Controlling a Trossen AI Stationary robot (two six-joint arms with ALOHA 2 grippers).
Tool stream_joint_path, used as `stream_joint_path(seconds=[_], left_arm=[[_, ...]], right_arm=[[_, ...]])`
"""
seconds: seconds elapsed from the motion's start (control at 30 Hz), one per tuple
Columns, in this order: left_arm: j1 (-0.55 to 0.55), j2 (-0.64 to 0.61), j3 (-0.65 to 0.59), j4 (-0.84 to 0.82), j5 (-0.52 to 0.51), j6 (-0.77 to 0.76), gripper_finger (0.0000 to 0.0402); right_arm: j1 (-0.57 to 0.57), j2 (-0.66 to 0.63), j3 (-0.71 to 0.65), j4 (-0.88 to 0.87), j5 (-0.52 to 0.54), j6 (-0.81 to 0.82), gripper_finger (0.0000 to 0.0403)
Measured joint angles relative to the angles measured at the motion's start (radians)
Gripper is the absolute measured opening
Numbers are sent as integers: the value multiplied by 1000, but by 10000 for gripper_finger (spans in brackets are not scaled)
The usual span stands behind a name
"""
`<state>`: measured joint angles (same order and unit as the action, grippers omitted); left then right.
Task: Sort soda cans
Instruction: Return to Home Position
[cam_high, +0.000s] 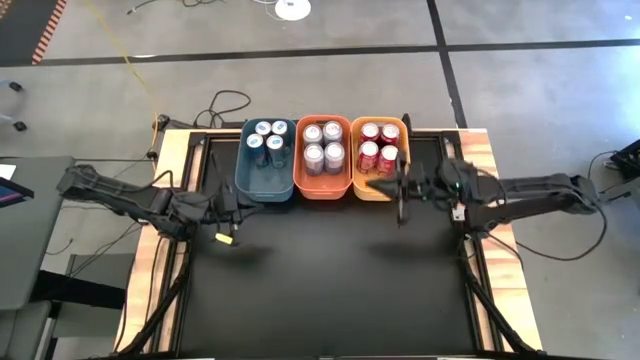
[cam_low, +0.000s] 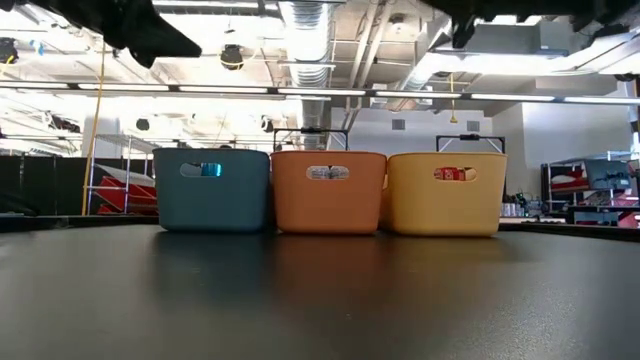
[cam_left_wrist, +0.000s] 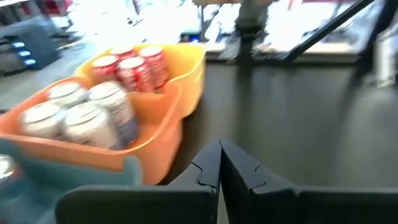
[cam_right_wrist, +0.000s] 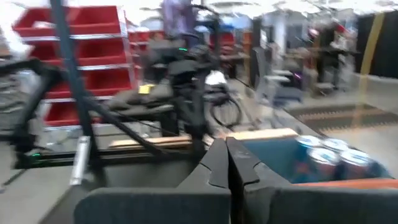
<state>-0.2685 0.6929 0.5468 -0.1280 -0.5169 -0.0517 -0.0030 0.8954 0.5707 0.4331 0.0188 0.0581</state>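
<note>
No word, brand, number or sign is showing legibly anywhere. The red soda cans (cam_left_wrist: 134, 71) in the yellow bin (cam_left_wrist: 193, 74) are carrying white markings on their bodies. The same red-and-white print is peeking through the bin's handle slot in the low view, but no letters are coming through. The silver soda cans (cam_left_wrist: 99, 115) and the blue soda cans (cam_high: 276, 143) are offering nothing that can be read either.

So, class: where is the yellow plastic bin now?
High view: the yellow plastic bin stands at the far edge of the black table, rightmost of three bins, beside the orange plastic bin.
</note>
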Motion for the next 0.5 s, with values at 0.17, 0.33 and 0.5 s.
stream_joint_path(seconds=[0.17, 0.33, 0.5], left_arm=[[-78, 15, -46, 178, 73, -12, 1], [-158, 73, -61, 256, -5, 8, 1], [-176, 105, -62, 329, -22, 10, 0]], right_arm=[[128, 11, -9, 79, 34, -11, 1], [221, 48, -1, 89, 43, -50, 1], [260, 96, -1, 175, 131, -63, 0]])
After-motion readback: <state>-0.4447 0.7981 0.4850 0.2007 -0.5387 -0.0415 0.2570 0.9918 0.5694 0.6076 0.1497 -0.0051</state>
